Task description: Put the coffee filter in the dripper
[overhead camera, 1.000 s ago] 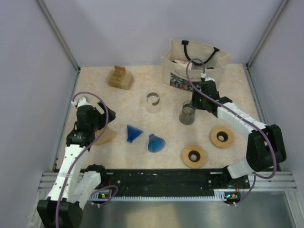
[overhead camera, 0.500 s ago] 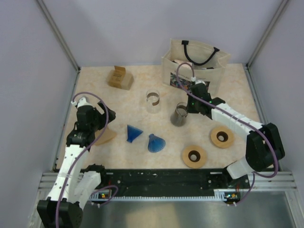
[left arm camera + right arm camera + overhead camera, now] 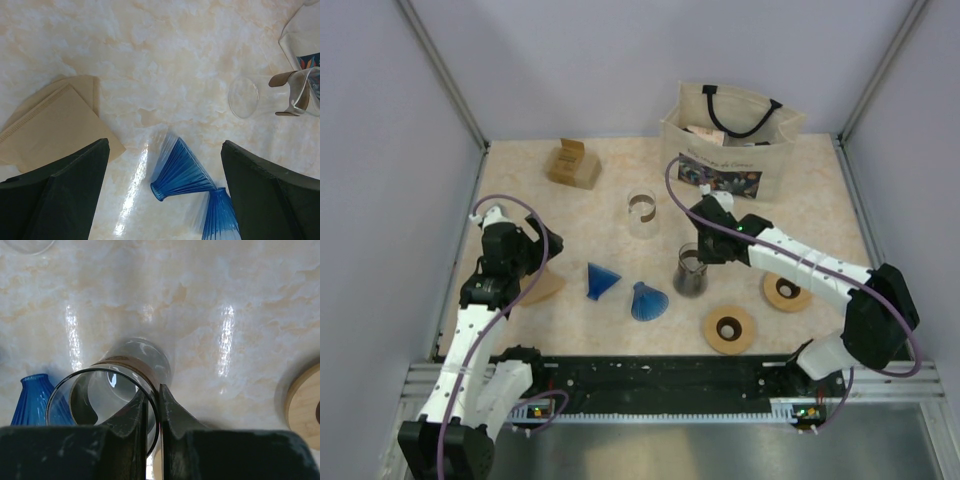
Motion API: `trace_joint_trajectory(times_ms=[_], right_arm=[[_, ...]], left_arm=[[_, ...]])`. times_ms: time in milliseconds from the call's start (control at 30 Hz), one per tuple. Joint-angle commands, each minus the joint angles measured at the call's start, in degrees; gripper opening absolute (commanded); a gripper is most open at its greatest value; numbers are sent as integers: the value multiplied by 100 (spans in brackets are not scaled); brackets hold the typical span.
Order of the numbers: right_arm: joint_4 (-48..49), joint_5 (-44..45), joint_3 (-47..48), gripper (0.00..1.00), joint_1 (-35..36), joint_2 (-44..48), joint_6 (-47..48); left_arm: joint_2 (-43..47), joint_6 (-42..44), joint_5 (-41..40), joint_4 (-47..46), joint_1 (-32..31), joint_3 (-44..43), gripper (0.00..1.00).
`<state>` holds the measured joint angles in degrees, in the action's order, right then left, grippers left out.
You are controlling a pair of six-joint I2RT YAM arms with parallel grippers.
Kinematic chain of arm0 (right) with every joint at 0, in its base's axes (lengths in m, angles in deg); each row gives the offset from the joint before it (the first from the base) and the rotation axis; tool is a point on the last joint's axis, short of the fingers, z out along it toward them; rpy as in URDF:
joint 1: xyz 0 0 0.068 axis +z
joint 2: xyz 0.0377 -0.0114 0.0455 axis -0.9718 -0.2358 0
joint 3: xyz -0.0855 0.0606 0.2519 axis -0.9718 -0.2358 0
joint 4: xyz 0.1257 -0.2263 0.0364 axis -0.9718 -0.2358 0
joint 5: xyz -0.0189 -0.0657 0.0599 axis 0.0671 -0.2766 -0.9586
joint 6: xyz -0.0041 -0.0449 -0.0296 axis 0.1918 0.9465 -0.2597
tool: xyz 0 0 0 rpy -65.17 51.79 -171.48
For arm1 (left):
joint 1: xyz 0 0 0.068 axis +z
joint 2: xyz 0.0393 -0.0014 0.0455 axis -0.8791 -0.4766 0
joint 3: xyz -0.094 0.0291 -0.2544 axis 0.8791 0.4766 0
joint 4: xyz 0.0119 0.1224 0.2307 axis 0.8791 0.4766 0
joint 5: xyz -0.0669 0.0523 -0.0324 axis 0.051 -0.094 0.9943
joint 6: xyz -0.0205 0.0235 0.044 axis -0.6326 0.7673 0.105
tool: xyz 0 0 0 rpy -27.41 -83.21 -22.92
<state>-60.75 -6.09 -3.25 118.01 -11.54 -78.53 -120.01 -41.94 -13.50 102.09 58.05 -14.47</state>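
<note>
We see the brown paper coffee filter (image 3: 55, 120) lying flat on the counter (image 3: 150, 45), just ahead of the left finger of the left claw (image 3: 165, 144), which hangs spread wide and holds nothing. Between its fingers a blue dripper (image 3: 182, 172) lies on its side, with a second dripper (image 3: 220, 217) beside it, nearer the right finger. The right claw (image 3: 151, 399) is pinched narrow on the rim of a smoky glass (image 3: 95, 400).

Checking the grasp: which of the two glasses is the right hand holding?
The smoky grey glass, nearer the arms: the right hand is shut on its rim. The clear glass behind it sits free.
</note>
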Motion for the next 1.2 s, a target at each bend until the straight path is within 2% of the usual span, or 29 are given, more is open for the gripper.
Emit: trace_joint_trajectory(times_ms=[0,300,400,500,700,833,867,1000,1033,1167], right_arm=[[-360,458,231,9,291,396,-586],[-308,450,-24,17,555,492,-1105],[-211,424,-77,22,572,572,-1158],[-202,476,-51,31,564,668,-1114],[-219,635,37,66,572,1116,-895],[-438,854,72,84,485,1669,-789],[-535,820,46,89,345,1784,-781],[-755,302,-339,94,-822,2249,-614],[-756,162,-515,99,-1217,2329,-544],[-738,124,-1174,99,-2247,2523,-350]], left_arm=[[56,-43,-20,-89,-12,81,99],[83,-78,77,-107,-12,151,99],[100,-113,112,-98,-12,169,99],[126,-148,112,-72,-12,169,99],[240,-131,103,-10,-12,151,99],[258,-105,129,7,-12,90,99],[267,-105,164,7,-12,64,99],[302,-87,226,-54,-12,37,99],[311,-87,226,-72,-12,46,99],[241,-78,446,-186,-20,90,99]])
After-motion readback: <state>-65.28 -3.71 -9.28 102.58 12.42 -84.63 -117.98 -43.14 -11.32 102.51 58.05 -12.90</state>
